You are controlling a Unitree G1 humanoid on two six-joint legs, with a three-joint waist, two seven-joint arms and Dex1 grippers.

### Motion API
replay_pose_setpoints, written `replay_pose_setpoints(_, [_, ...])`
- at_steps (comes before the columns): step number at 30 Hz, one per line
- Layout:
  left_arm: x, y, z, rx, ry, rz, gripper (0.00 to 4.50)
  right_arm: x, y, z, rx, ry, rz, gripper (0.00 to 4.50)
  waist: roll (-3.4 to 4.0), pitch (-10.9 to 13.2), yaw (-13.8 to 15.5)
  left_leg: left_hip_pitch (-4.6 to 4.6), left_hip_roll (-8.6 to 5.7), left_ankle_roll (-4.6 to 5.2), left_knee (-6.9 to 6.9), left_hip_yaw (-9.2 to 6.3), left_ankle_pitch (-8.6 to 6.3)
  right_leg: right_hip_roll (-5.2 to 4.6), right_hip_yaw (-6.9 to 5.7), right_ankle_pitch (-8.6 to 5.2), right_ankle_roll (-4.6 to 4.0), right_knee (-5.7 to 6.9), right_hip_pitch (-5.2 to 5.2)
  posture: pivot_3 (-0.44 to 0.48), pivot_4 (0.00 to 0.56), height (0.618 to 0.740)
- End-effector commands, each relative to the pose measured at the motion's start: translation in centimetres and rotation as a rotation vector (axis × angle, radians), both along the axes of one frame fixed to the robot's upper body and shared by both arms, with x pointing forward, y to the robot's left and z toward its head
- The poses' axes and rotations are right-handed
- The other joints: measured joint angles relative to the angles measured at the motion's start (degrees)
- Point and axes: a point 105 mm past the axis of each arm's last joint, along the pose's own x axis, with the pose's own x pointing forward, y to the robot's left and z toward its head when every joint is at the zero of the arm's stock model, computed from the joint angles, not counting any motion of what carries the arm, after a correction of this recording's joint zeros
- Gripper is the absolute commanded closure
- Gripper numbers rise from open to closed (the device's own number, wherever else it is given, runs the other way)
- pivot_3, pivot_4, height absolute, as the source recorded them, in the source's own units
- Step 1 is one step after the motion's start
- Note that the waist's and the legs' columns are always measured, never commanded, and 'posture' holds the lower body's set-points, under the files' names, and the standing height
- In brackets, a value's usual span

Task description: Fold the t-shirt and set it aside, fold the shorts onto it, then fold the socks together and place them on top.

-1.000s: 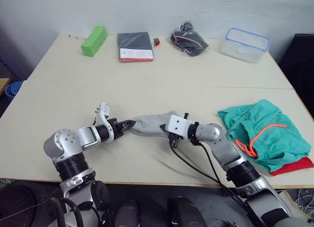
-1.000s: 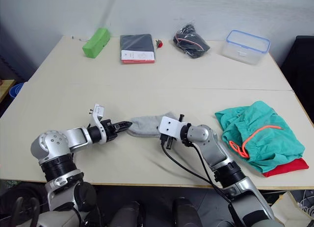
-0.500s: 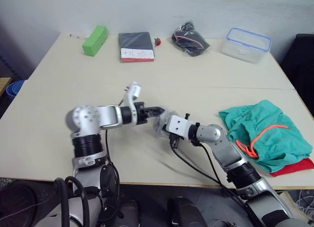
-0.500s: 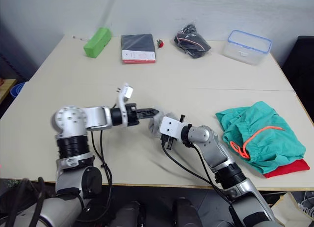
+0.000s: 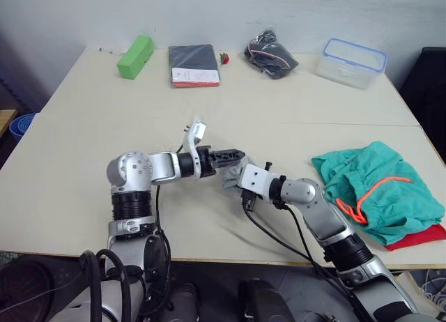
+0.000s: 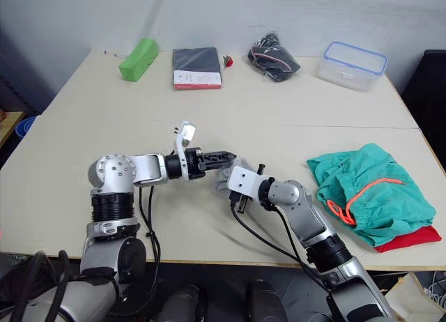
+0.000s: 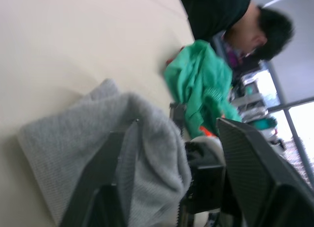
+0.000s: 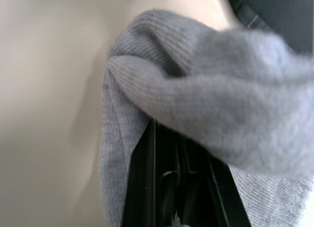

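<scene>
The light grey socks (image 5: 228,177) lie bunched and folded over near the table's front middle. My left gripper (image 5: 237,155) hovers just over them; in the left wrist view its fingers (image 7: 105,178) stand wide apart, with the folded sock (image 7: 88,153) lying loose between them. My right gripper (image 8: 169,153) is shut on the socks from the right, and the knit drapes over its tips. The teal shorts (image 5: 376,189) with their orange drawstring lie crumpled at the right edge. They rest on the red t-shirt (image 5: 417,235), of which just a corner peeks out.
Along the back edge stand a green block (image 5: 134,57), a dark flat packet (image 5: 193,65), a black bundle (image 5: 270,54) and a clear blue-rimmed box (image 5: 350,62). A person (image 7: 245,20) is beyond the table's right side. A seam runs across the table (image 5: 104,120).
My left gripper carried the sock's free end rightward and laid it over the end held by the right gripper, then opened. The right arm has barely moved.
</scene>
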Motion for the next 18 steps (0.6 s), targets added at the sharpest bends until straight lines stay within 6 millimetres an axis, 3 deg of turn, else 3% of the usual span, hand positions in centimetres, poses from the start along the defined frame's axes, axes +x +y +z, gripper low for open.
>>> replay_pose_setpoints(1, [0.0,1.5,4.2,-0.159,-0.124,0.027,0.66,-0.1,-1.2,-2.0,-0.060,0.064,-0.034,4.50,0.00,0.0,0.0,0.00,0.00,0.00,0.00,-0.01,0.00,0.00,0.00,0.00,0.00,-0.01,0.00,0.000,0.150,0.740])
replay_pose_setpoints(3, [0.6,3.2,5.8,-0.232,-0.162,0.094,0.08,-0.1,-1.2,-1.9,-0.061,0.063,-0.033,4.50,-0.02,0.0,0.0,-0.02,0.00,0.00,0.01,-0.01,0.00,0.00,-0.02,0.00,0.00,-0.01,0.00,0.000,0.150,0.740])
replay_pose_setpoints(5, [1.3,5.1,5.8,-0.219,-0.167,0.178,0.03,0.0,-1.2,-1.8,-0.060,0.062,-0.032,4.50,-0.01,0.0,0.0,-0.03,0.00,-0.01,0.02,-0.03,0.00,0.00,-0.05,0.00,0.00,-0.02,0.00,0.000,0.150,0.740])
replay_pose_setpoints(7, [1.6,6.5,3.3,-0.037,-0.182,0.243,0.03,0.0,-1.2,-1.7,-0.060,0.061,-0.031,4.50,0.00,0.0,-0.1,-0.01,-0.01,-0.01,0.00,-0.04,-0.01,0.00,-0.05,0.00,0.00,-0.02,0.00,0.000,0.150,0.740])
replay_pose_setpoints(10, [1.0,7.1,0.1,0.164,-0.196,0.230,0.03,0.0,-1.2,-1.7,-0.063,0.061,-0.029,4.50,0.04,0.0,-0.2,0.04,-0.02,-0.05,-0.09,-0.03,-0.02,0.00,-0.02,0.00,0.00,-0.03,0.00,0.000,0.150,0.740])
replay_pose_setpoints(14, [0.8,6.0,-1.1,0.253,-0.290,0.179,0.90,0.1,-1.3,-1.6,-0.064,0.059,-0.029,4.50,-0.07,0.1,0.3,-0.11,-0.03,-0.05,0.01,-0.20,-0.02,-0.10,-0.16,-0.01,-0.03,-0.10,0.02,0.000,0.150,0.740])
replay_pose_setpoints(18, [0.4,4.1,-0.8,0.281,-0.412,0.090,2.23,0.0,-1.2,-1.7,-0.063,0.062,-0.029,4.50,-0.06,0.1,0.0,-0.14,-0.10,-0.14,-0.05,-0.21,-0.07,-0.20,-0.14,-0.01,-0.03,-0.16,0.02,0.000,0.150,0.740])
